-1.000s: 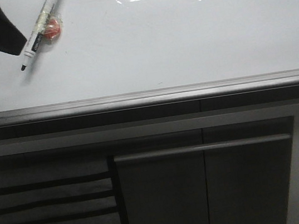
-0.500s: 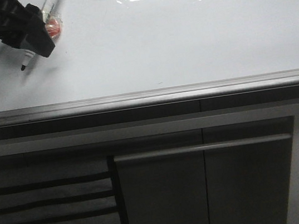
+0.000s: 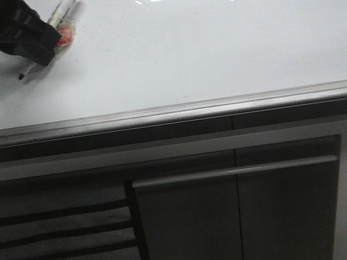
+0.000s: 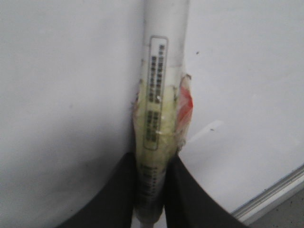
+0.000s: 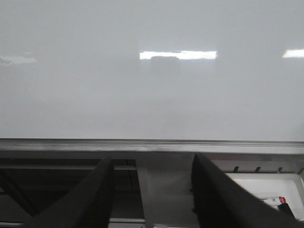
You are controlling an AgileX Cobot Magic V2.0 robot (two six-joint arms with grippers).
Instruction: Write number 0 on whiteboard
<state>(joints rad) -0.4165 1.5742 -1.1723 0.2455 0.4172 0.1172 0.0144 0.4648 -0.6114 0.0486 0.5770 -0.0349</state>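
An office or lab-type workspace is suggested: a large glossy whiteboard [image 3: 212, 39] with a grey metal edge strip [image 3: 171, 112] is laid flat, and grey cabinet panels [image 3: 239, 218] are seen below it.

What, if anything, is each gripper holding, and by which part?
The left gripper holds the marker by its barrel near the tip end; the right gripper holds nothing.
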